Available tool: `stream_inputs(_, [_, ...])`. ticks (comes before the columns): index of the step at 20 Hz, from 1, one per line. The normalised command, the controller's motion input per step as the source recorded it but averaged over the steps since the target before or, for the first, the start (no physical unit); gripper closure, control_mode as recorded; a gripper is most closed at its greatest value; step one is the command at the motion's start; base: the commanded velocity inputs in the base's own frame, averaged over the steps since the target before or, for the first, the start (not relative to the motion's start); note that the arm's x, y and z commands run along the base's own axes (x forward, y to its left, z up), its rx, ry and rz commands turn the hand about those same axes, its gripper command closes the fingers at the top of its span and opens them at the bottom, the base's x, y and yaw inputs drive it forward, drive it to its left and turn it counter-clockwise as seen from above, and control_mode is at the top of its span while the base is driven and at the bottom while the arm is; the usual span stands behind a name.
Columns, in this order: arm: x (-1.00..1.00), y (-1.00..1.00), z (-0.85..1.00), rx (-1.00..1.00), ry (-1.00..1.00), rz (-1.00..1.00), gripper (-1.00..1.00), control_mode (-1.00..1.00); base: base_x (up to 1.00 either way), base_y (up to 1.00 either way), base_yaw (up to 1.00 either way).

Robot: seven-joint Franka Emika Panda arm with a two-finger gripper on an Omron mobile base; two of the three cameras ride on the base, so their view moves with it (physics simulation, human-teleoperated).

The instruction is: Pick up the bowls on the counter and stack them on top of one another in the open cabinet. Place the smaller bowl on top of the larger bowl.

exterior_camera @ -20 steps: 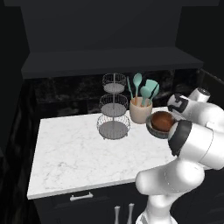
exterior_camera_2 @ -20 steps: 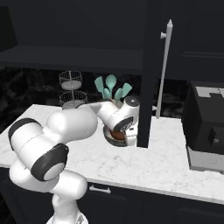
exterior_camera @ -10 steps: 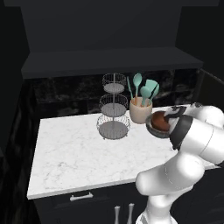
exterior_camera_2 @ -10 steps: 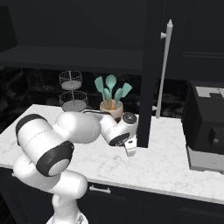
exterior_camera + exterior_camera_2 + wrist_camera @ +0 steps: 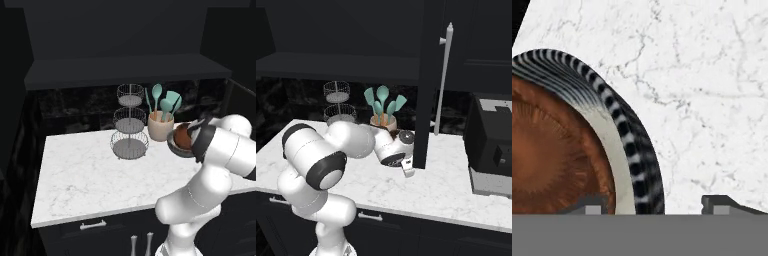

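The smaller bowl, glossy reddish-brown inside, sits in the larger bowl on the white marble counter beside the beige cup. In the hand view the smaller bowl has a reddish-brown rim, with the larger bowl's pale inside and dark striped wall around it. My gripper stands open astride the larger bowl's rim, one fingertip inside and the other outside over marble. In the right base view the gripper points down at the counter. The open cabinet's shelf runs above.
A three-tier wire basket stand stands left of the beige cup of teal utensils. The cabinet's open door with its long handle hangs just right of the hand. A dark appliance sits at the counter's right end.
The arm has folded lower and brought the hand down onto the bowl's rim. The bowl, cup and basket stand have stayed in place.
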Motion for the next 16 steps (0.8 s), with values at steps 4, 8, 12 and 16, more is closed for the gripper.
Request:
stream_inputs(4, [-0.08,0.03,-0.10,0.00,-0.08,0.00,1.00,-1.00,0.00,0.00,0.00])
stream_inputs(8, [-0.36,0.01,0.09,0.00,-0.10,0.00,1.00,-1.00,0.00,0.00,0.00])
stream_inputs(12, [-0.46,0.00,0.61,0.00,-0.04,0.00,1.00,-1.00,0.00,0.00,0.00])
stream_inputs(16, [-0.71,0.00,1.00,0.00,0.00,0.00,1.00,-1.00,0.00,0.00,0.00])
